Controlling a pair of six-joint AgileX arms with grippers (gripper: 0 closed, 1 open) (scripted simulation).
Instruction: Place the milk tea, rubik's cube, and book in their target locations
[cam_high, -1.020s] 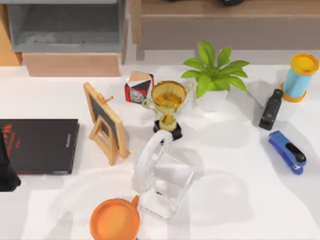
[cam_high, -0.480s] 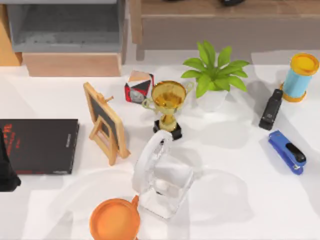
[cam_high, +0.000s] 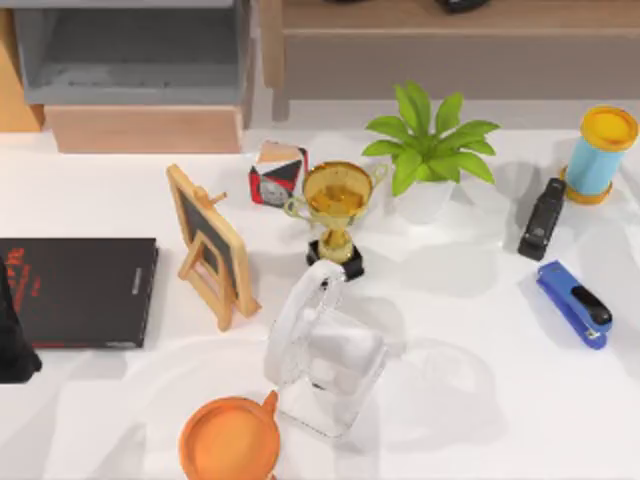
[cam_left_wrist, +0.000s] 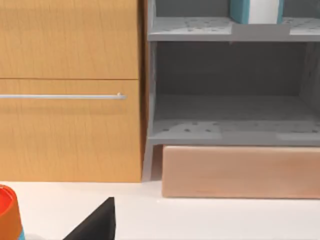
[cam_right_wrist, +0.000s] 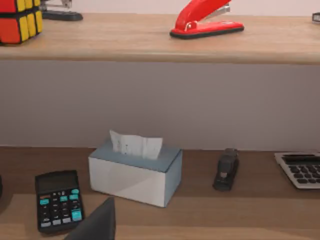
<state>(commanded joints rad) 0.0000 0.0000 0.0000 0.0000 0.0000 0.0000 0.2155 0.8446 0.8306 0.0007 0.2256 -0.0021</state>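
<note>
The left arm (cam_high: 12, 340) sits at the left edge of the white tabletop (cam_high: 480, 400), beside a flat black book (cam_high: 80, 290) with red print. A dark bit of the left pincer (cam_left_wrist: 97, 225) pokes into the left wrist view, and I cannot tell if it is open or closed. Ahead of this pincer stands a grey shelf (cam_left_wrist: 230, 130) next to a wooden cupboard (cam_left_wrist: 70, 90). The book (cam_left_wrist: 240, 10), light blue with white pages, stands upright on the higher grey shelf, well away from the pincer. A dark bit of the right pincer (cam_right_wrist: 97, 225) pokes into the right wrist view, and I cannot tell if it is open or closed either. Ahead of it are a tissue box (cam_right_wrist: 135, 172), a calculator (cam_right_wrist: 57, 200) and a small black stapler (cam_right_wrist: 225, 170) on a low wooden shelf. The rubik's cube (cam_right_wrist: 17, 20) sits on the higher wooden shelf (cam_right_wrist: 150, 47), far from this pincer, along from a red stapler (cam_right_wrist: 205, 22). On the tabletop, the milk tea (cam_high: 600, 150), a blue cup with a yellow lid, stands at the far right, near a black stapler (cam_high: 542, 218) and a blue stapler (cam_high: 573, 303). A gold trophy (cam_high: 337, 210), a green plant (cam_high: 430, 145), a little chalkboard (cam_high: 212, 245) and an orange cup (cam_high: 230, 440) stand in the middle part.
</note>
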